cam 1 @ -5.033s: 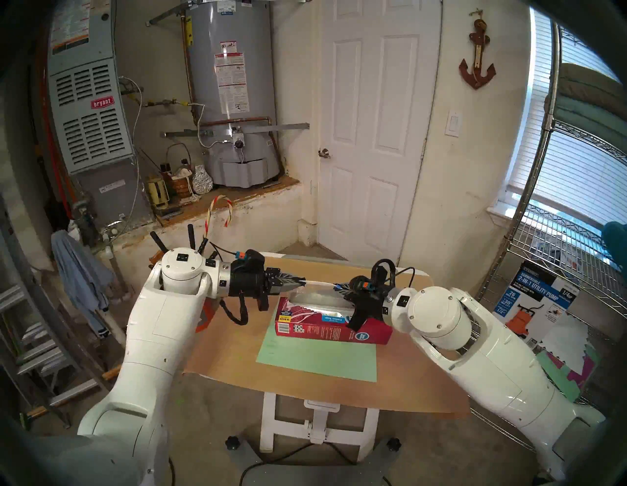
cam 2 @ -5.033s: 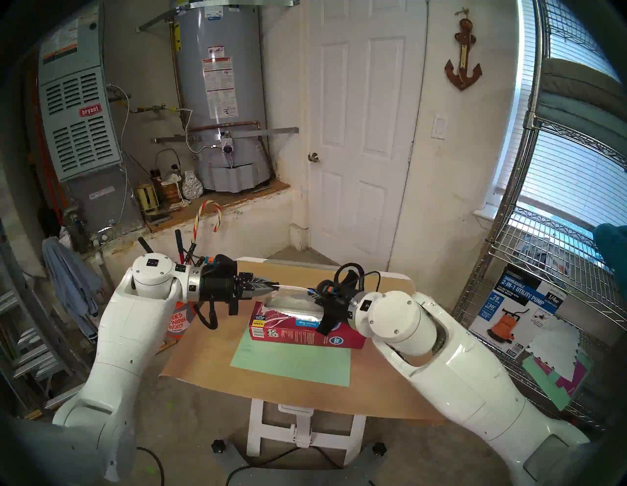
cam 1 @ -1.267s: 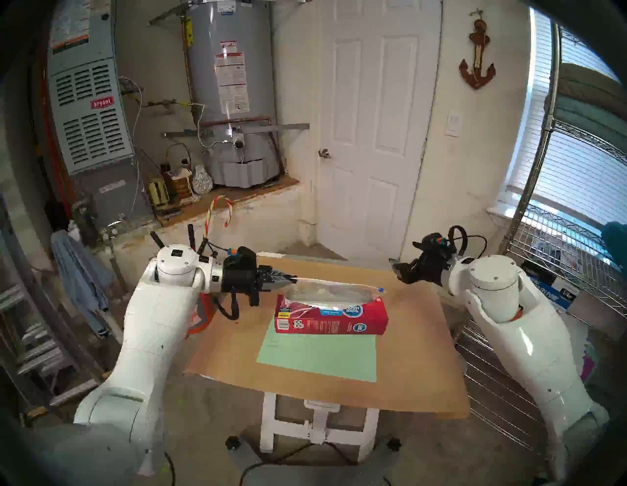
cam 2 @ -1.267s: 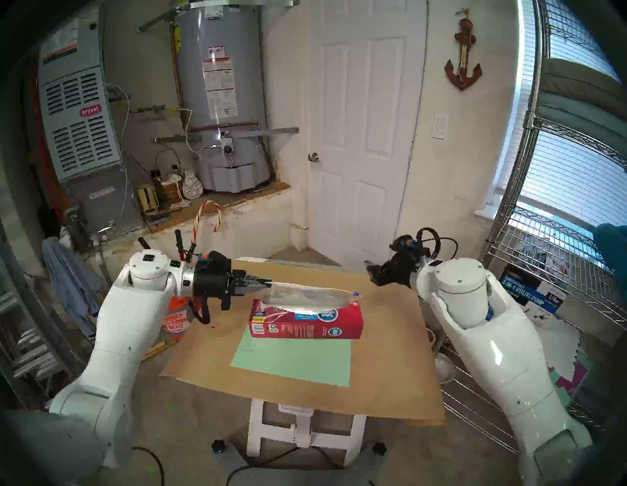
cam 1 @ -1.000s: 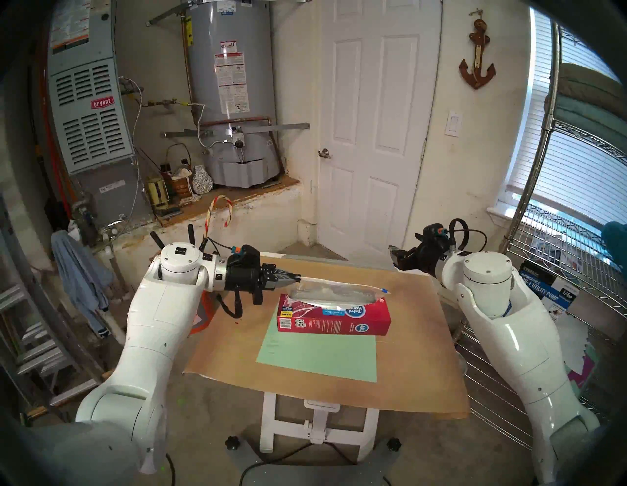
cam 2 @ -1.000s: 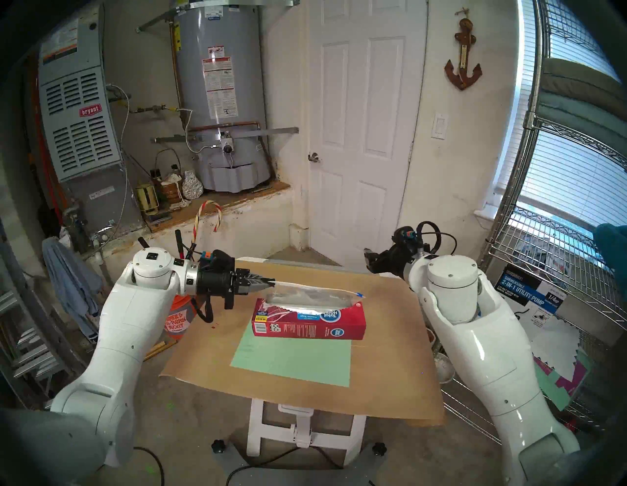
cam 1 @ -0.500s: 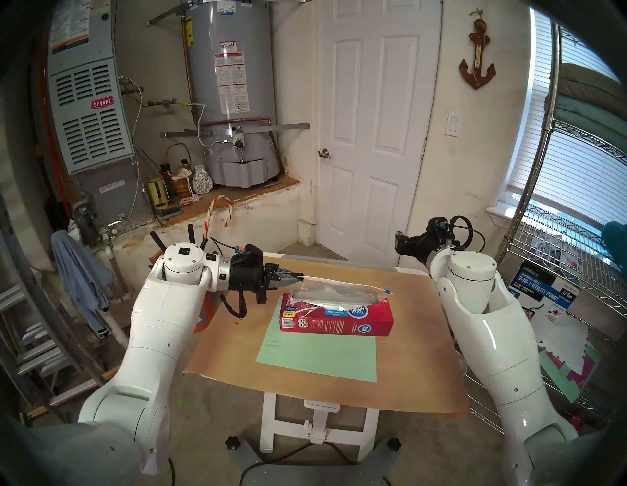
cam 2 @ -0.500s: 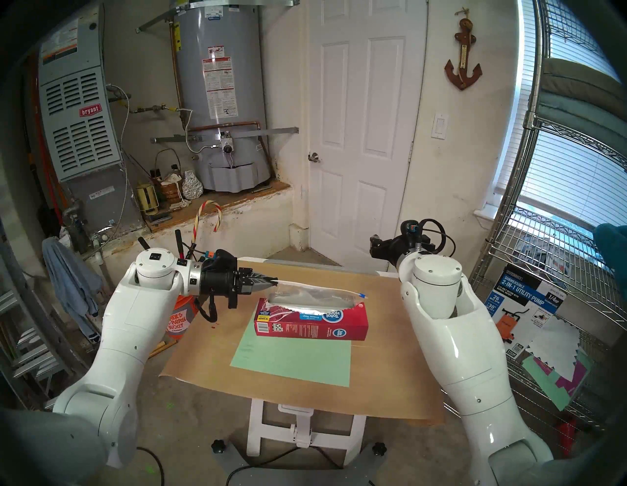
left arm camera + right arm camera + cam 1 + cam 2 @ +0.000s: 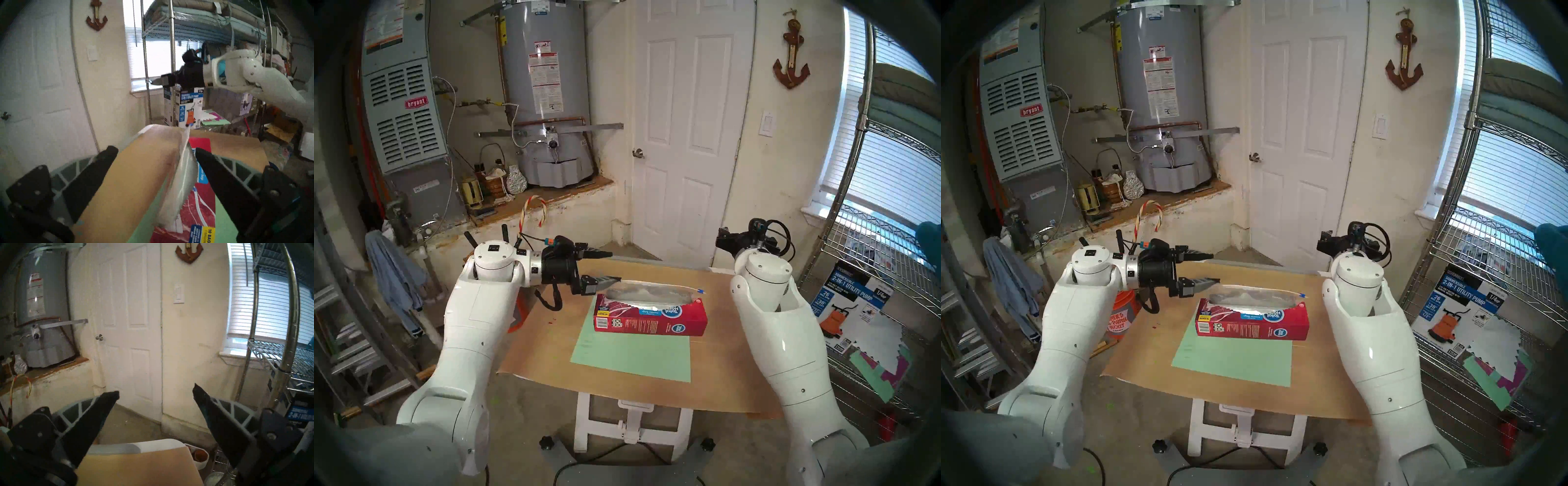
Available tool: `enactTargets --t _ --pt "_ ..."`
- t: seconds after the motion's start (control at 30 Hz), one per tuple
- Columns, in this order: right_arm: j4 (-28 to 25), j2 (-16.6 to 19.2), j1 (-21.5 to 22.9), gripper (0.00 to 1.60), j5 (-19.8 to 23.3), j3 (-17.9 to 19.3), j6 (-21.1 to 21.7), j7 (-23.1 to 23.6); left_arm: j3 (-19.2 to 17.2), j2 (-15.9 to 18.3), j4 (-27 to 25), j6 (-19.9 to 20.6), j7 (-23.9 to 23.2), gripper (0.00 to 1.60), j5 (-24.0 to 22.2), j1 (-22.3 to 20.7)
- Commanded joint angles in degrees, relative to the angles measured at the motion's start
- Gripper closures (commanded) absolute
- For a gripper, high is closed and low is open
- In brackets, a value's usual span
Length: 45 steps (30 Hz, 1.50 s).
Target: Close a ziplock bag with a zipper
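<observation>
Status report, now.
Left end effector open, bag end free just below its fingertips. Right end effector open, clear of table. Ziplock bag on red box; zipper at right end.

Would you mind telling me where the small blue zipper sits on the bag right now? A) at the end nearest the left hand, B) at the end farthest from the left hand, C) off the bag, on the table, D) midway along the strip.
B: the zipper sits at the ziplock bag's end toward the robot's right, opposite the open left hand.

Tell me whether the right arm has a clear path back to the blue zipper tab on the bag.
Probably yes. The zipper sits exposed at the ziplock bag's right end, above the red box. The right gripper is raised off to the side, jaws open, with nothing between.
</observation>
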Motion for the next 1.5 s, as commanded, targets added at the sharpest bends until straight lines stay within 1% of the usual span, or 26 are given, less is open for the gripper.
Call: enactTargets --t 0.0,0.07,0.13,0.27,0.47,0.6,0.63,0.73,0.87,0.9,0.93,0.97,1.13,1.2,1.23,1.27,1.3,1.33,1.4,1.47 --pt "-0.22 -3.64 2.46 0.0 -0.82 0.14 -1.8 -4.32 -3.45 -5.88 -2.03 -0.09 7.3 0.0 -0.59 -4.94" --pt "-0.07 -3.66 2.66 0.0 -0.94 0.33 -1.86 -4.98 -3.62 -7.38 -1.36 0.63 9.58 0.0 -0.22 -6.4" --pt "-0.08 -3.54 2.81 0.0 -1.05 0.49 -1.95 -5.26 -3.62 -7.54 -0.87 0.5 11.07 0.0 1.09 -7.29" --pt "0.15 -3.76 3.43 0.0 -1.49 1.29 -2.33 -6.61 -3.81 -9.35 1.41 1.69 16.26 0.0 3.24 -9.31" --pt "1.0 -3.6 4.07 0.0 -2.3 3.11 -2.98 -8.66 -3.85 -13.03 4.74 2.99 22.68 0.0 6.47 -11.54" --pt "1.62 -4.13 4.16 0.0 -2.49 4.09 -3.27 -10.02 -4.44 -15.67 6.25 3.64 27.75 0.0 7.72 -12.98" --pt "1.66 -4.19 4.21 0.0 -2.55 4.23 -3.33 -10.25 -4.47 -16.01 6.47 3.62 28.12 0.0 8.05 -13.18" --pt "1.91 -4.59 4.76 0.0 -2.86 4.82 -3.68 -11.37 -4.79 -17.56 7.81 3.9 32.21 0.0 9.62 -14.17" --pt "2.11 -4.98 5.5 0.0 -3.38 5.32 -4.2 -12.66 -5.78 -19.03 9.4 4.3 36.22 0.0 11.61 -15.06" --pt "2.18 -5.08 5.64 0.0 -3.52 5.38 -4.32 -12.98 -5.94 -19.47 9.73 4.43 37.29 0.0 12.27 -15.2" --pt "2.29 -5.3 5.75 0.0 -3.68 5.42 -4.5 -13.38 -6.14 -20.14 10.11 4.49 39.32 0.0 12.95 -15.36" --pt "2.25 -5.43 5.76 0.0 -3.88 5.28 -4.65 -13.65 -6.55 -20.65 10.47 4.55 39.59 0.0 13.59 -15.48" --pt "2.19 -6.13 5.94 0.0 -4.24 4.94 -5.14 -14.54 -7.96 -23.5 10.87 4.78 45.34 0.0 16.88 -15.24" --pt "2.26 -6.01 6.04 0.0 -4.72 4.68 -5.68 -14.77 -8.55 -24.53 10.39 4.94 48.07 0.0 18.54 -14.82" --pt "2.33 -5.92 6.15 0.0 -4.73 4.63 -5.68 -14.68 -8.88 -24.85 9.92 5.02 48.61 0.0 19.48 -14.52" --pt "2.41 -5.91 6.29 0.0 -4.8 4.63 -5.83 -14.78 -9.03 -25.37 9.38 4.96 50.51 0.0 20.63 -14.16" --pt "2.45 -5.78 6.43 0.0 -4.9 4.66 -6.11 -14.75 -9.34 -25.63 8.79 5.43 50.68 0.0 21.48 -13.82" --pt "2.5 -5.6 6.53 0.0 -4.96 4.65 -6.17 -14.65 -9.55 -26.04 8.21 5.53 52.14 0.0 22.25 -13.43" --pt "2.35 -6.16 6.8 0.0 -3.88 5.74 -6.84 -14.61 -9.15 -26.14 6.87 5.69 54.18 0.0 25.51 -12.33" --pt "2.47 -6.23 6.86 0.0 -3.89 5.76 -7.19 -14.65 -9.55 -27.42 6.02 6.05 56.79 0.0 27.34 -11.93"
